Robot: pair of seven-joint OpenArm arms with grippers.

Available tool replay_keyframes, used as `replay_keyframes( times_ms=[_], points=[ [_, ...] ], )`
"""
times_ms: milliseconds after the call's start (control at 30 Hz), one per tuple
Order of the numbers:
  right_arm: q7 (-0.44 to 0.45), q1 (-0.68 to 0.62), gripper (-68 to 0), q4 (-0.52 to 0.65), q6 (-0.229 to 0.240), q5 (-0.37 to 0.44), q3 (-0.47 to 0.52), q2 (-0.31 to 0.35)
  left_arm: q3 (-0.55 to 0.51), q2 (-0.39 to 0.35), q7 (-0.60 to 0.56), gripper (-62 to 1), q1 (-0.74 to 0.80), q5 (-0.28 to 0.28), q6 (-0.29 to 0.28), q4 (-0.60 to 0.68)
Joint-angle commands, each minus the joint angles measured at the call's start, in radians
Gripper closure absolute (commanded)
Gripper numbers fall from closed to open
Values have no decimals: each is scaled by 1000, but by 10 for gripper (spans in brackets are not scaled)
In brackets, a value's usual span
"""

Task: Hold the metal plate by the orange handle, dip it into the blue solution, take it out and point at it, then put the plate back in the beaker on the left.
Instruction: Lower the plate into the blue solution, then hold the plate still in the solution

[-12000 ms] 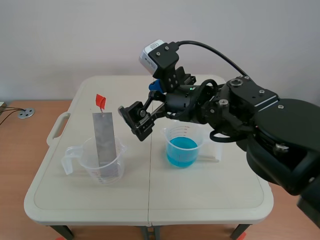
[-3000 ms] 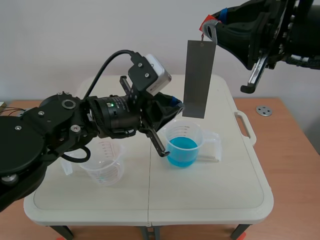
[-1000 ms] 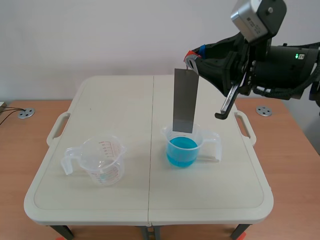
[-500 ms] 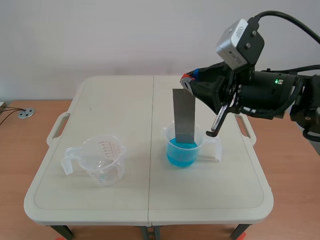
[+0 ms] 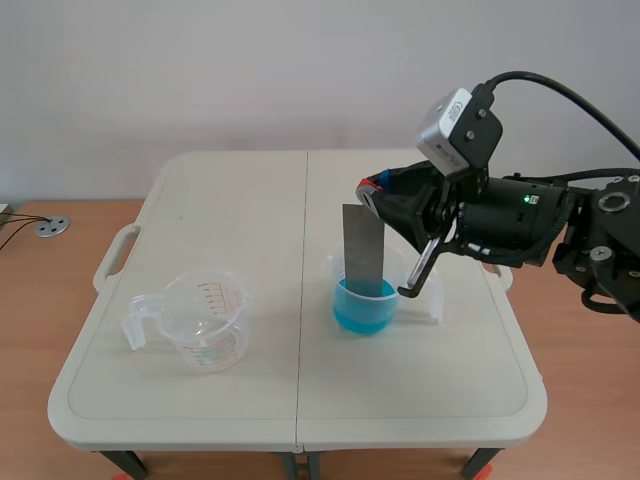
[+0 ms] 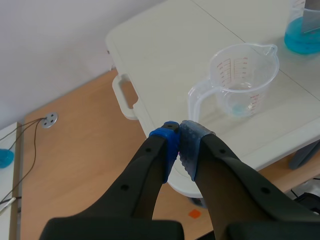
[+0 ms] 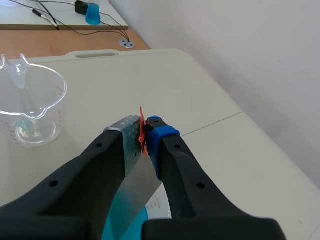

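Above table (image 5: pixel 200 400), plate (image 5: pixel 363 250) hangs beneath right claw (image 5: pixel 373 188).

Plate (image 5: pixel 363 250) in right beaker (image 5: pixel 386 312) on table (image 5: pixel 250 200)

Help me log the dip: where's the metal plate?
Scene view, right of centre: metal plate hangs from the right gripper, lower end in the blue-solution beaker.

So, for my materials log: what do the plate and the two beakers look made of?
The plate: thin, flat, dull grey sheet, likely matte metal. The empty beaker and blue-filled beaker: clear, see-through walls with moulded handles, probably plastic, though glass can't be ruled out.
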Motion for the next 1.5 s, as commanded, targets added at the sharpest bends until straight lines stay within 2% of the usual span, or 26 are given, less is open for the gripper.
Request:
replay_keyframes(
  times_ms=[0,333,933,1467],
  points=[
    [32,28,-11,1,-1,16,-2,5,-6,0,-16,-31,2,-9,1,7],
    [36,28,-11,-41,-5,15,-12,5,-6,0,-12,-31,2,-6,1,7],
    [31,25,-11,-57,-3,-32,-12,5,-6,0,-12,-31,2,-5,1,7],
    [28,25,-11,-58,0,-37,-12,5,-6,0,-12,-31,2,-5,1,7]
  ],
)
